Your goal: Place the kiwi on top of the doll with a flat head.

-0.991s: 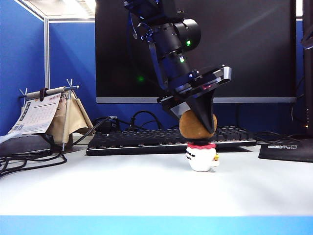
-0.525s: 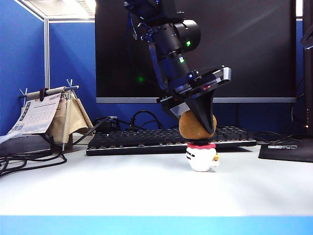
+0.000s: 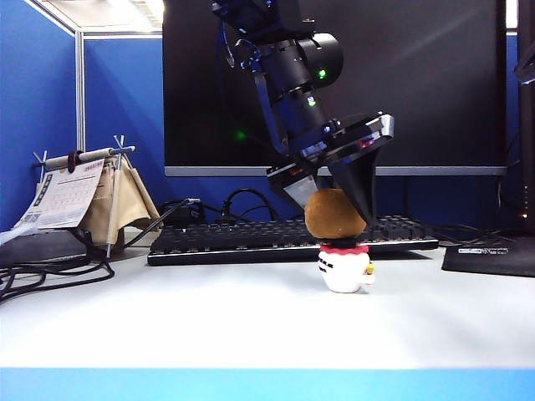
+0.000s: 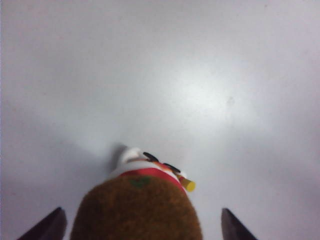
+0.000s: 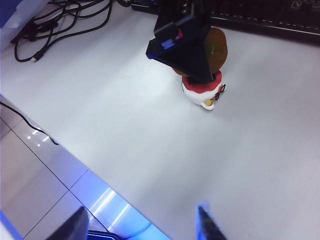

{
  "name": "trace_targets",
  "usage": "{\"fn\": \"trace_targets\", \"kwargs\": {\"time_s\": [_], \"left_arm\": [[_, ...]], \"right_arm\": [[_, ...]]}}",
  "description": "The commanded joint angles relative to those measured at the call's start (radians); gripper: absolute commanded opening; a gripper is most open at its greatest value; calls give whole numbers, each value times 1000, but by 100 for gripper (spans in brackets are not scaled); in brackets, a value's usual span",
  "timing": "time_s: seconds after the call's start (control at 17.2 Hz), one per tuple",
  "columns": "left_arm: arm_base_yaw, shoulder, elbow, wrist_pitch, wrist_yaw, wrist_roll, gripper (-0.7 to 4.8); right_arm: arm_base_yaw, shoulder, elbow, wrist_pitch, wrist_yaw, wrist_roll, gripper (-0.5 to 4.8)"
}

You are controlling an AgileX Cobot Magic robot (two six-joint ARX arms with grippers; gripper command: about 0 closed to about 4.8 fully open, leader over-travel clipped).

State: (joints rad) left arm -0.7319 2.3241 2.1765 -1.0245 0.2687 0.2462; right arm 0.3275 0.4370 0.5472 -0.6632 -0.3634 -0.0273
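The fuzzy brown kiwi (image 3: 333, 214) sits on the flat black cap of the small white doll (image 3: 344, 269), which stands upright on the white table. My left gripper (image 3: 334, 209) reaches down around the kiwi with its jaws open. In the left wrist view both dark fingertips (image 4: 50, 228) stand clear of the kiwi (image 4: 137, 210), with table showing in each gap, and the doll (image 4: 150, 167) peeks out from under it. My right gripper (image 5: 141, 225) hangs open and empty over the table's front edge, looking across at the kiwi (image 5: 221, 46), the doll (image 5: 202, 94) and the left gripper (image 5: 184, 46).
A black keyboard (image 3: 276, 238) and a large dark monitor (image 3: 209, 92) stand behind the doll. A desk calendar on a rack (image 3: 75, 196) and loose cables (image 3: 50, 276) are at the left, and a black mat (image 3: 493, 255) at the right.
My left gripper's jaws have spread apart and let go of the kiwi, which now rests on the doll's head. Neither arm has shifted.
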Motion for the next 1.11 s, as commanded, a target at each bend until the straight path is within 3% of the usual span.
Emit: {"fn": "trace_targets", "kwargs": {"time_s": [0.06,0.52,0.58,0.64,0.7,0.93,1.11], "left_arm": [[-1,-3,5,5,-4,-2,463],[6,-115,6,24,-116,-13,479],[6,-147,6,17,-142,-20,455],[6,-198,6,-21,-136,-19,247],[6,-245,6,-83,-134,-18,2],[6,-407,5,-302,-131,-18,-6],[6,-563,-17,-313,-75,-22,-6]], "right_arm": [[0,0,1,18,-2,-4,274],[0,-1,1,17,13,-4,275],[0,-3,1,18,13,-4,274],[0,-13,1,18,13,-4,274],[-1,-35,1,19,13,-4,274],[-2,-161,1,55,58,-3,269],[-2,-241,1,116,54,6,261]]}}
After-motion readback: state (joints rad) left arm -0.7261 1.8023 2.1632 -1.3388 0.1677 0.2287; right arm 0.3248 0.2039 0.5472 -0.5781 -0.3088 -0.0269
